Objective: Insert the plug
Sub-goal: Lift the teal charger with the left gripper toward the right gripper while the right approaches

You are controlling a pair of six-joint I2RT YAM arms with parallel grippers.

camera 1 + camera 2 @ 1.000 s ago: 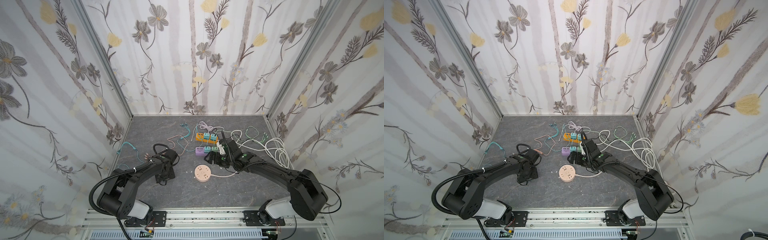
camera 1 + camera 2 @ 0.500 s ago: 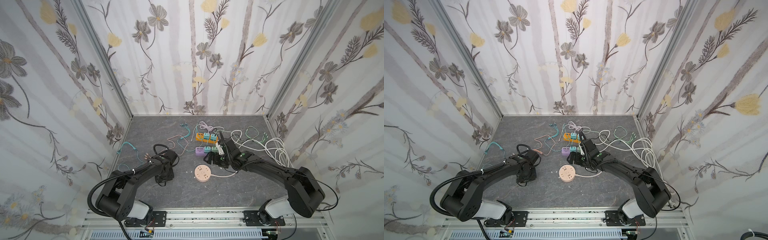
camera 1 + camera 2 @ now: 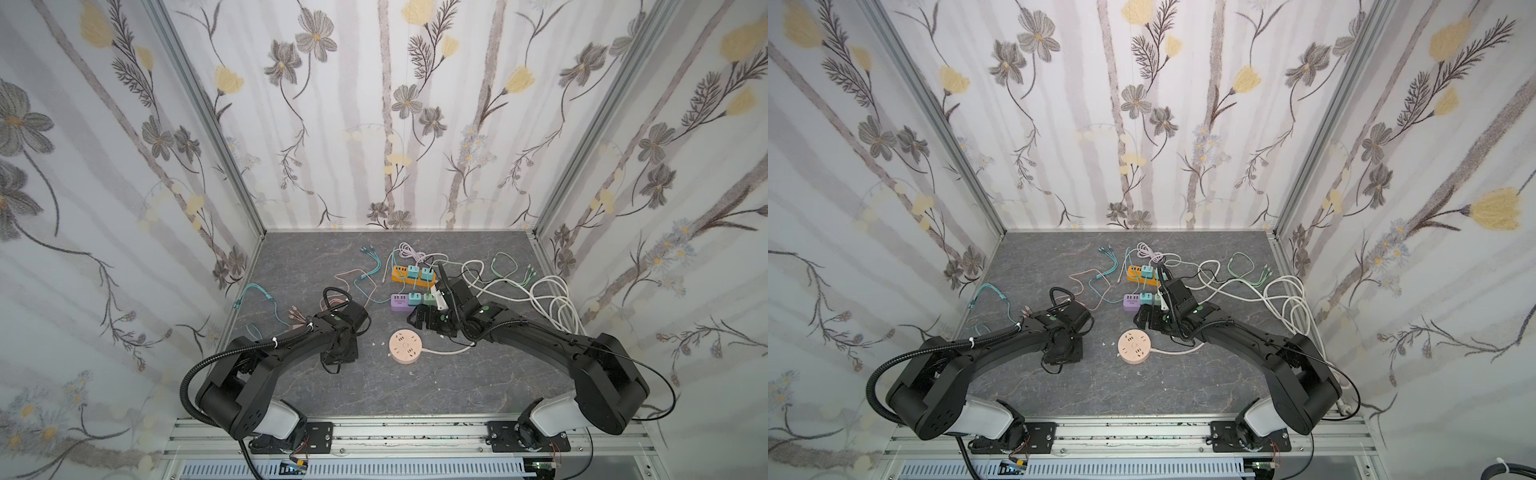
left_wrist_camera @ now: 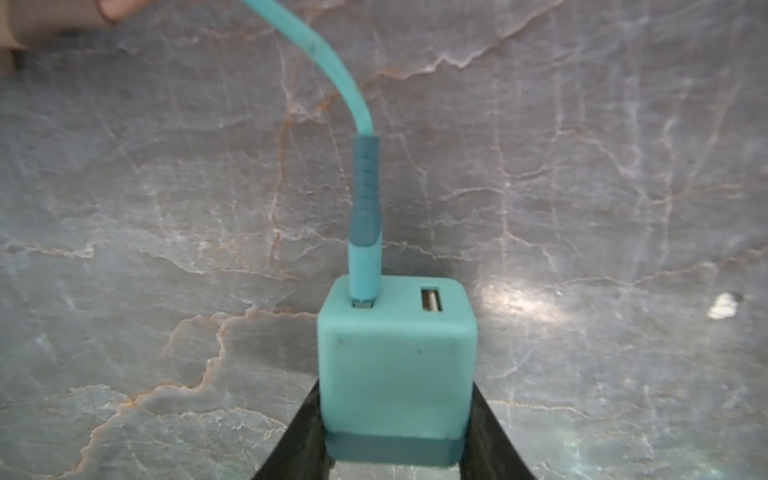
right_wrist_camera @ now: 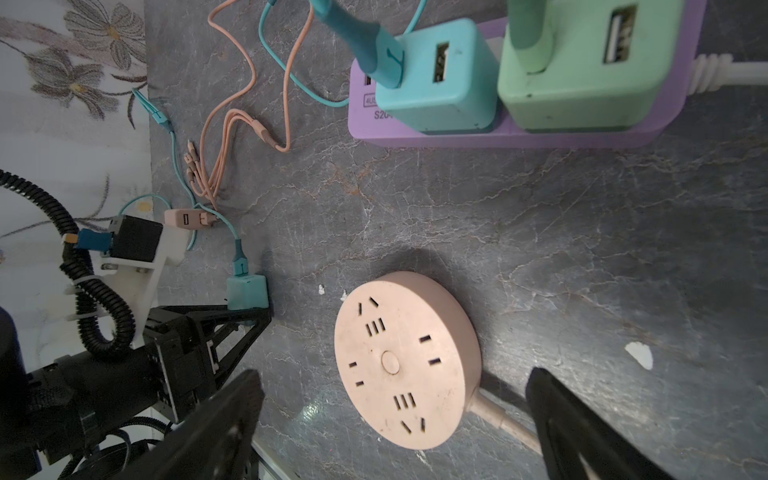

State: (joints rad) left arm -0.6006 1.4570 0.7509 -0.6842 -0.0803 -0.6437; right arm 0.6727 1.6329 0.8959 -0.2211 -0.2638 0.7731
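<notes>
Teal charger plug [image 4: 395, 357], clamped in my left gripper [image 4: 395, 419] beside the pink round socket [image 5: 405, 332], awaits insertion, I judge; right gripper [image 5: 392, 380] spread empty above it.

On the table [image 3: 374, 395], a round socket hub [image 3: 406, 347] is set near the front middle. Just behind it a near power strip [image 3: 400, 302] is laid, with two chargers [image 5: 436, 79] plugged in side by side. A far power strip [image 3: 401, 274], likewise loaded, is placed behind that. Coiled cable [image 3: 552, 299] is piled to the right. Left of the hub, a loose USB charger [image 4: 395, 353] with a cord [image 4: 361, 199] plugged into it is flanked by the fingers [image 4: 303, 440] of the left gripper [image 4: 395, 381].
</notes>
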